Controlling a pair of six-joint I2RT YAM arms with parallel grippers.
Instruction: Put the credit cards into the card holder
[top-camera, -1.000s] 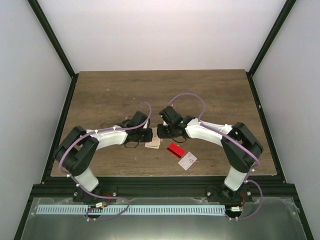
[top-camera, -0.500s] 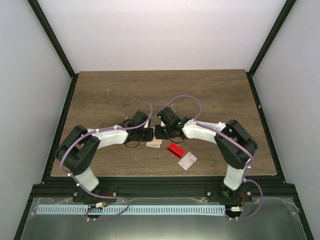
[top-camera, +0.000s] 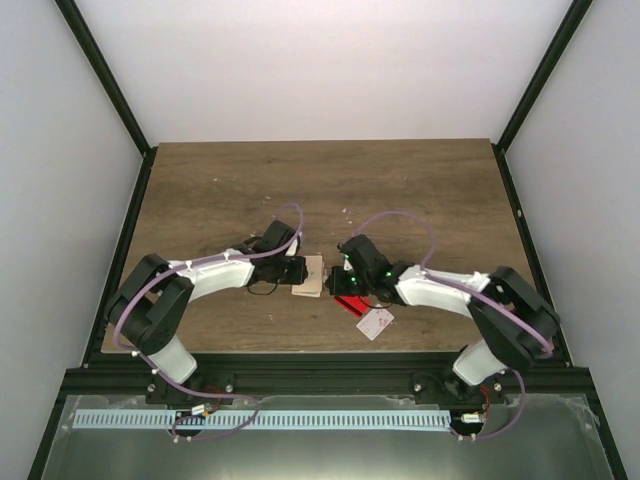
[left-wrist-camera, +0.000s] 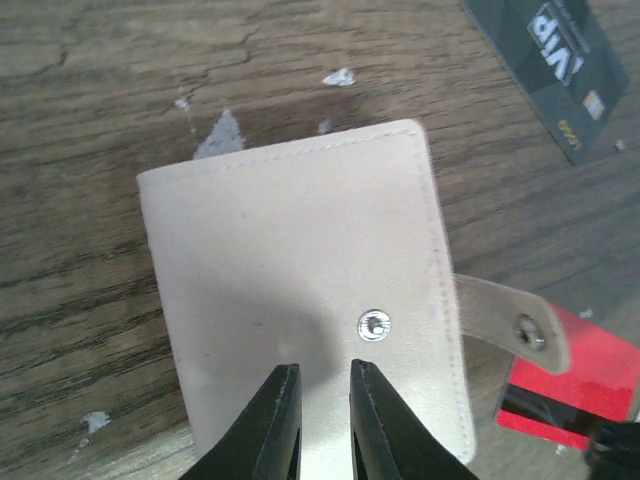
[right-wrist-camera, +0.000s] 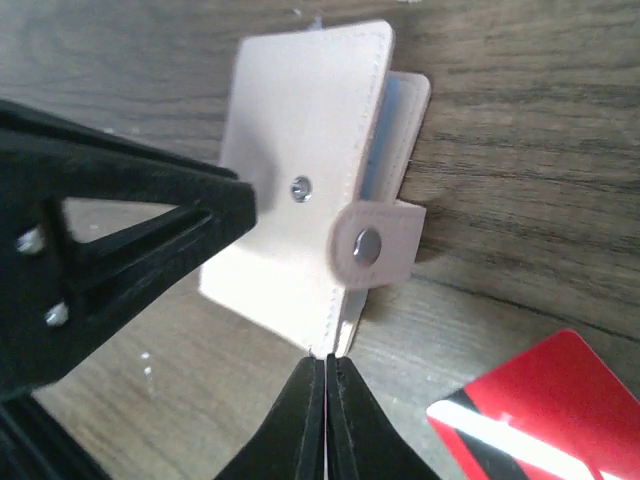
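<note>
though earlier over card holder, right end effector now beside it

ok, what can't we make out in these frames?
card holder contents: right wrist shows only a blue sliver between its flaps.
black card: left wrist, cut off by the frame edge.
red card: cut off by frame edges in both wrist views.
left gripper: left wrist, contact with the holder unclear.
</note>
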